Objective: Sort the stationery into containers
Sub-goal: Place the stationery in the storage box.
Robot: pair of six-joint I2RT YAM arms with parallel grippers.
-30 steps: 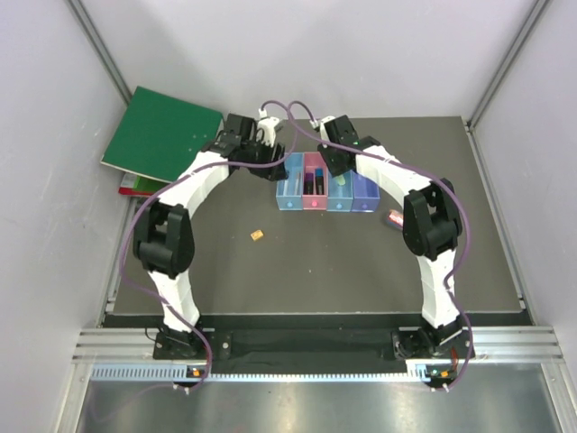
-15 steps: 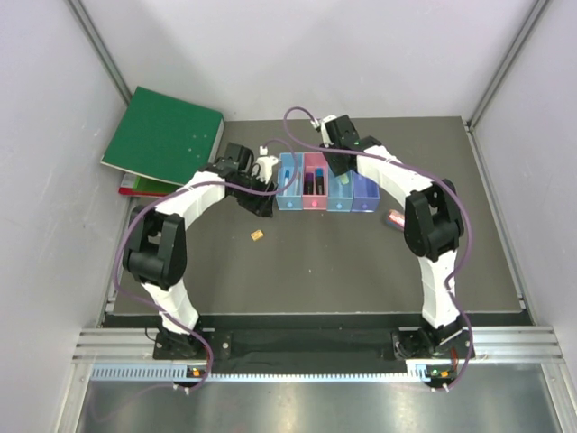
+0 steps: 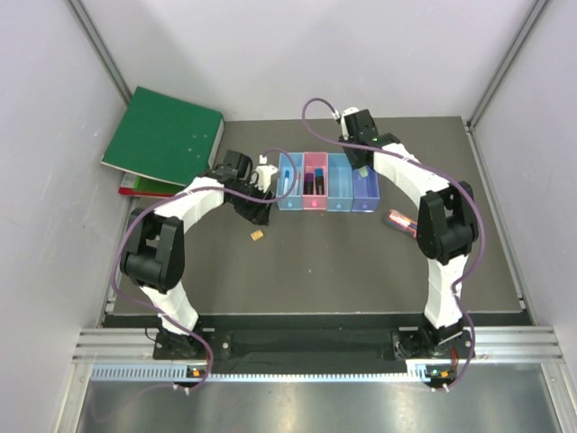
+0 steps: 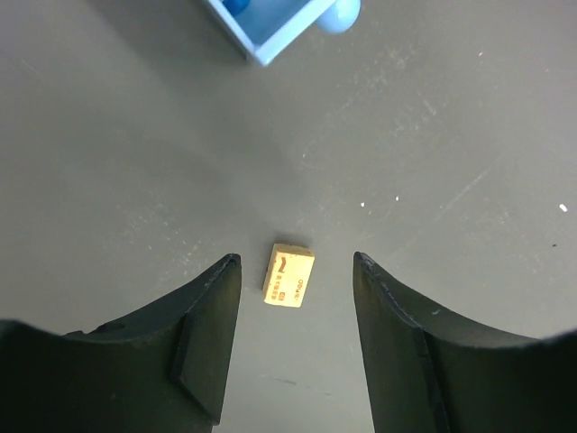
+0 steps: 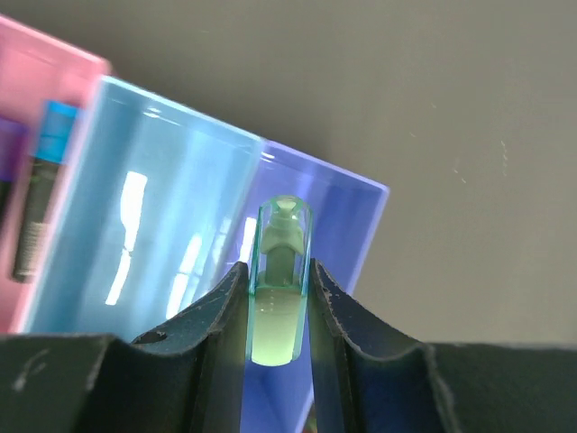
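Right hand [image 5: 276, 271]: fingers closed tight on the green piece [image 5: 279, 298], which stands upright between them, its rounded end poking past the tips. Through the wrist camera the piece hangs over the back half of the purple bin [image 5: 352, 225], just beside the wall it shares with the blue bin [image 5: 153, 207]. I cannot tell how high above the rim it is. Next along is the pink bin [image 5: 36, 81], with the marker [image 5: 41, 207] lying inside.

Left hand [image 4: 296, 262]: fingers about half open, holding nothing, pointing down at the bench [image 4: 451, 135]. The orange piece [image 4: 288, 275] lies flat on the bench between the two fingers, touching neither.

Overhead, the four bins sit in a joined row mid-bench. The end blue bin [image 3: 290, 188] holds the pen [image 3: 285, 176] and is just right of the left hand. The tube [image 3: 401, 221] lies loose on the bench to the right of the purple bin, apart from it. The binders [image 3: 162, 135] are stacked at the far left corner, well apart from the bins.
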